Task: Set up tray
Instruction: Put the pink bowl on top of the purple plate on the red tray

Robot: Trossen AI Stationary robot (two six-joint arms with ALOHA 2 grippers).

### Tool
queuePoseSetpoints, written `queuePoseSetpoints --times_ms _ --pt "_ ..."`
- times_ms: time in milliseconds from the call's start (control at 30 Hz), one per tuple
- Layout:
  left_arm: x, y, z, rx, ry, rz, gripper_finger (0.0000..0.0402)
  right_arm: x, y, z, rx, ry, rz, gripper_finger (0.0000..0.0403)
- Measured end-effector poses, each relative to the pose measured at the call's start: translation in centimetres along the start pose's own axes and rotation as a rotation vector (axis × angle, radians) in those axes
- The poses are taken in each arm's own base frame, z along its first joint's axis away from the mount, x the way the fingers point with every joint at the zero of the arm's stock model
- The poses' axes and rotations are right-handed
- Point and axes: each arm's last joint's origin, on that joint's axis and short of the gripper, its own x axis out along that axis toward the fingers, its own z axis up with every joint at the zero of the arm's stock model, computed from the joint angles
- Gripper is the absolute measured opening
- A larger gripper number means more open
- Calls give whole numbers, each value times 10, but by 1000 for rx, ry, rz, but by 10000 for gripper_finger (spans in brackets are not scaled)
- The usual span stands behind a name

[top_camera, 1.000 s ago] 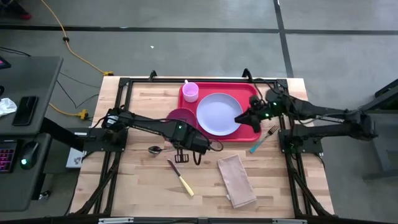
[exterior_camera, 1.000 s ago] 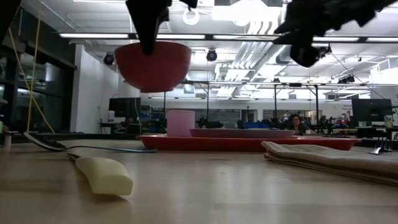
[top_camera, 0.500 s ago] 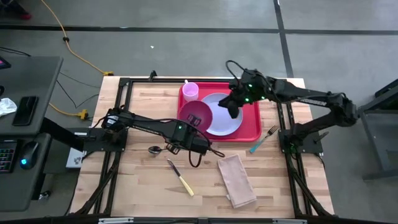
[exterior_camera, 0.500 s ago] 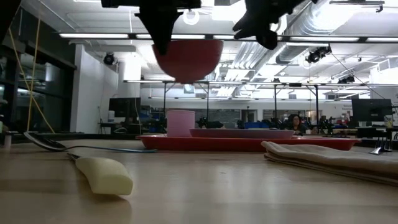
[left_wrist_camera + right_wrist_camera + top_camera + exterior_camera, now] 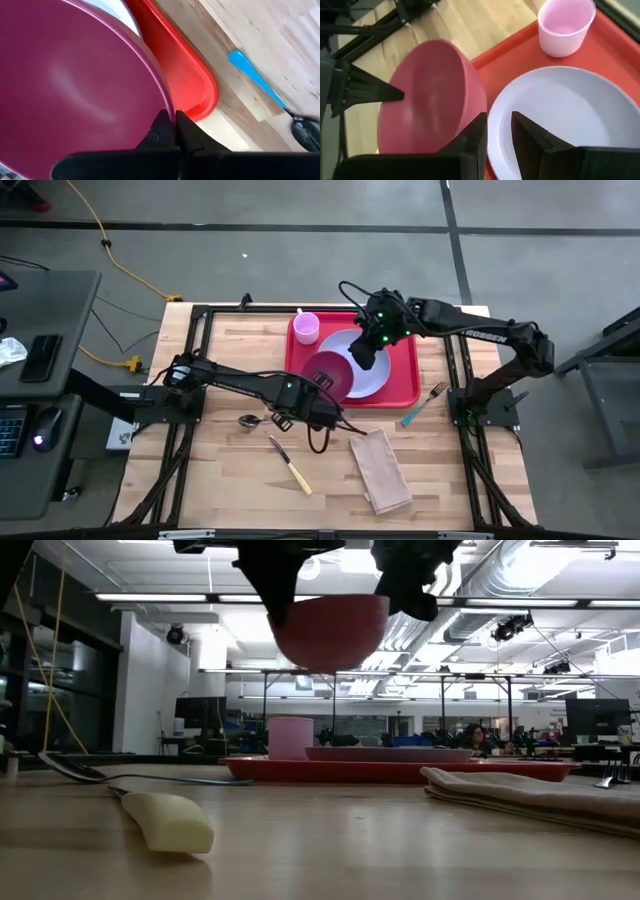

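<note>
A maroon bowl [image 5: 334,372] hangs in the air over the near left part of the red tray [image 5: 403,385], partly over the lavender plate [image 5: 372,365] that lies on the tray. A pink cup [image 5: 306,328] stands in the tray's far left corner. My left gripper [image 5: 322,385] is shut on the bowl. My right gripper [image 5: 362,356] is over the plate, close to the bowl's right side [image 5: 385,615], with its fingers a little apart [image 5: 499,135]. The low view shows the bowl [image 5: 330,630] well above the tray [image 5: 400,770]. My left gripper pinches the bowl's rim [image 5: 167,106] on its near left side, one finger inside the bowl and one outside. The fingers come from above. The bowl is lifted clear, mouth up and roughly level. My right gripper has one finger [image 5: 476,137] right at the bowl's rim [image 5: 484,107]; whether it touches, I cannot tell.
On the bare wood near the tray lie a spoon [image 5: 250,420], a cream-handled knife [image 5: 290,467] and a folded tan napkin [image 5: 380,470]. A blue-handled fork [image 5: 425,402] lies just past the tray's right near corner. The tabletop has a black frame around it.
My left gripper has carried the bowl toward the right, from beside the tray's left edge to over the tray and the plate's edge, keeping it lifted. My right gripper has swung from the tray's right edge toward the left, across the plate, up to the bowl.
</note>
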Motion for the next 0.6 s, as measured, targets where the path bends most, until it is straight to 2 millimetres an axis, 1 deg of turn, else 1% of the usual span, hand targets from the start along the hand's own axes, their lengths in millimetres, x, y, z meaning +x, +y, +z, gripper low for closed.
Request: queuePoseSetpoints --times_ms 133,233,500,600 --pt "0 3 4 14 -41 20 13 2 -2 -5 9 53 -16 67" --pt "2 5 4 18 -64 -1 13 2 -2 -7 13 76 -24 67" --pt "24 8 10 17 -28 -46 13 1 -4 -13 -16 135 -26 67" --pt "29 9 11 16 -24 -48 13 1 -4 -14 -22 151 -9 67"
